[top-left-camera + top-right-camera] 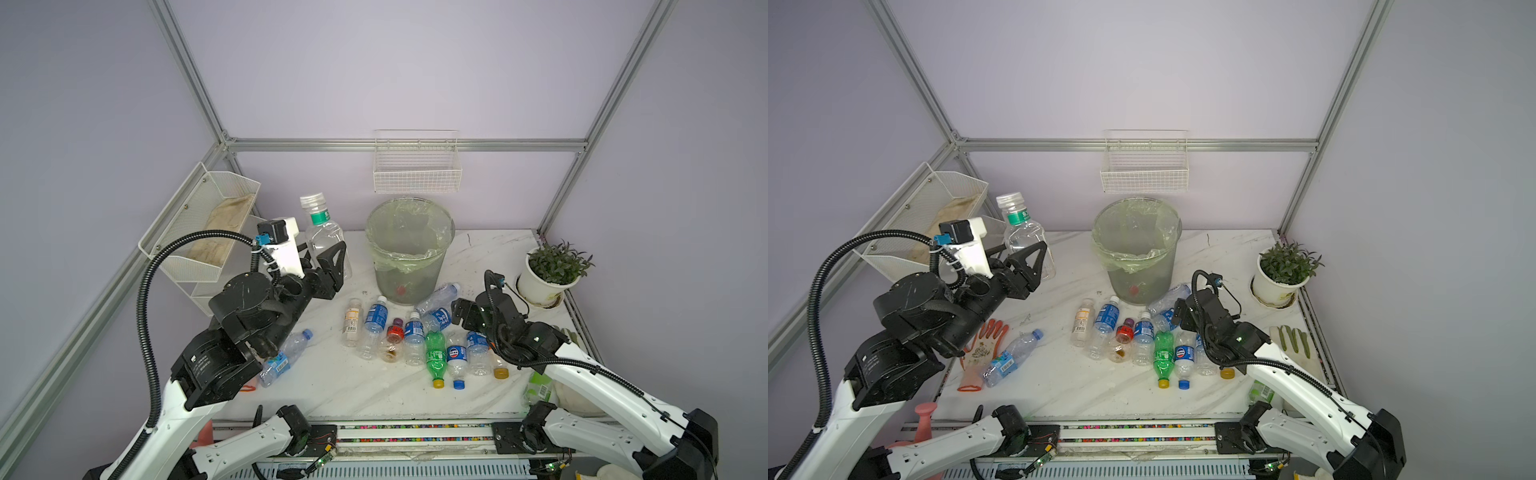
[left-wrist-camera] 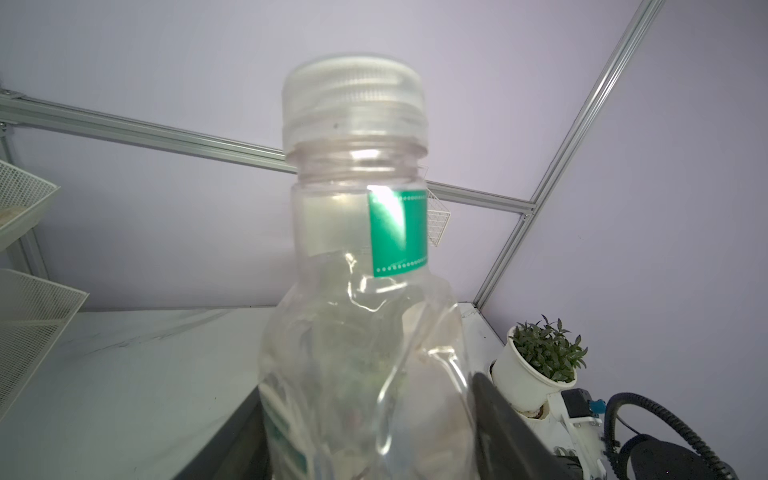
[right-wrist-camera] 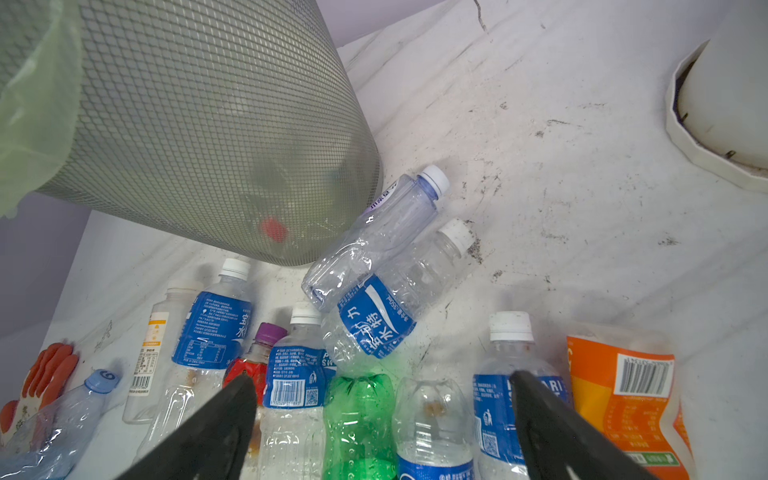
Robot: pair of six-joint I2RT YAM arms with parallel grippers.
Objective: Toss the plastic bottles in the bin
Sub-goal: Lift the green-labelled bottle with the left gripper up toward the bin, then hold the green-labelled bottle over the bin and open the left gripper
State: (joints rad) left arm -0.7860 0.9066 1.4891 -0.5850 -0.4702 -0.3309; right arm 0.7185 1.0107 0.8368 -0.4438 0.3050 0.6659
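Lab booth: aluminium frame (image 1: 405, 145), lilac panels (image 1: 399, 62).

From high over the near edge, both top views look down across the whole table (image 1: 374, 395) and bin (image 1: 409, 274); the left wrist view sits tight against 1 clear bottle (image 2: 361, 316), the right wrist view low over lying bottles (image 3: 299, 374), facing the bin's mesh.

In your black left claw (image 1: 330, 259) sits a clear bottle (image 1: 322, 232) with a green label band and a translucent white cap. Just ahead of your black right claw (image 3: 382, 380) you see a green bottle (image 3: 357, 415) and clear blue-labelled bottles (image 3: 376, 320), with an orange-labelled bottle (image 3: 623, 395) beside it. Beyond it is the grey mesh bin (image 3: 208, 124) with a pale-green liner (image 3: 29, 104).
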